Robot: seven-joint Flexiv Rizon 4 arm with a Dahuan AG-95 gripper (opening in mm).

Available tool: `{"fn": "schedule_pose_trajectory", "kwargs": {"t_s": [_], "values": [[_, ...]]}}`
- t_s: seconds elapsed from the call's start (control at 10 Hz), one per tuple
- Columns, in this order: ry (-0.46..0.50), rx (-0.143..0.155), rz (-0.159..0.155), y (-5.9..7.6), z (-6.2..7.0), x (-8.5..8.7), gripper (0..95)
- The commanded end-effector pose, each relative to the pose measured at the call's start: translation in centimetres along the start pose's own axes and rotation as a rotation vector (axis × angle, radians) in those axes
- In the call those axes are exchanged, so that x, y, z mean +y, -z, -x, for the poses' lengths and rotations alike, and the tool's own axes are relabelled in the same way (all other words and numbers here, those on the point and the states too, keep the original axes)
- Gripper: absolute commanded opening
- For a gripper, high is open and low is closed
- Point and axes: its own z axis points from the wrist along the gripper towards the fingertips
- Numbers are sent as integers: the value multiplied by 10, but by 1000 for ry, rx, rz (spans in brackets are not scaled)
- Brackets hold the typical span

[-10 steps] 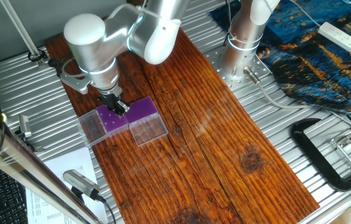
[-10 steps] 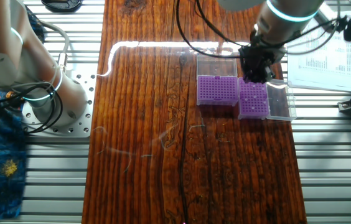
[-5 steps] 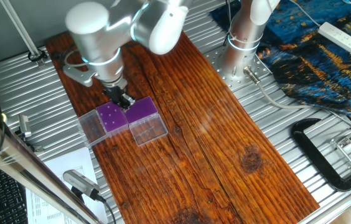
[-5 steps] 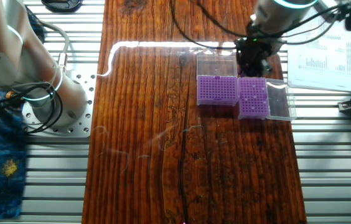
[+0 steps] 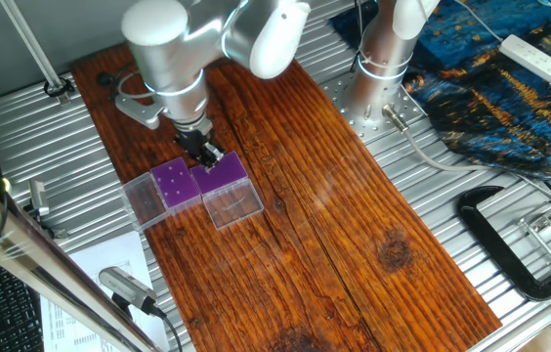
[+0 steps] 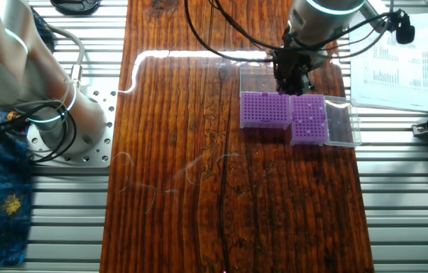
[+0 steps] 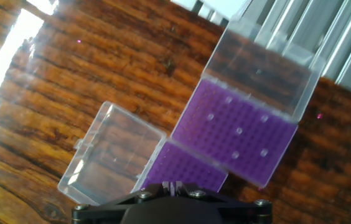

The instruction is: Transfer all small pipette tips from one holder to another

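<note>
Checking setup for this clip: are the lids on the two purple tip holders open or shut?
Open, both. In the hand view each clear lid lies folded back beside its holder, leaving the purple tops uncovered.

I see two purple holders (image 7: 238, 134) touching on the wood surface (image 7: 101, 62), lids open; pale tips (image 7: 238, 130) dot the upper holder.

Bright, even light; white glare streak on the wooden table (image 6: 168, 54); soft, blurred hand-view edges.
</note>
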Motion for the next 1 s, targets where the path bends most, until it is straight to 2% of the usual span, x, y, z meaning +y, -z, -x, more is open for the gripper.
{"fn": "schedule_pose_trajectory", "kwargs": {"t_s": [0.1,0.2,0.4,0.5,0.7,0.8,1.0], "values": [[1,-3,-2,-1,1,0,0],[-4,1,-9,-1,1,0,0],[-18,-19,-35,-1,1,0,0],[-16,-24,-38,-1,1,0,0],[60,-17,-36,-1,1,0,0],[103,-17,-30,-2,7,-6,0],[126,-23,-23,-10,3,-1,0]]}}
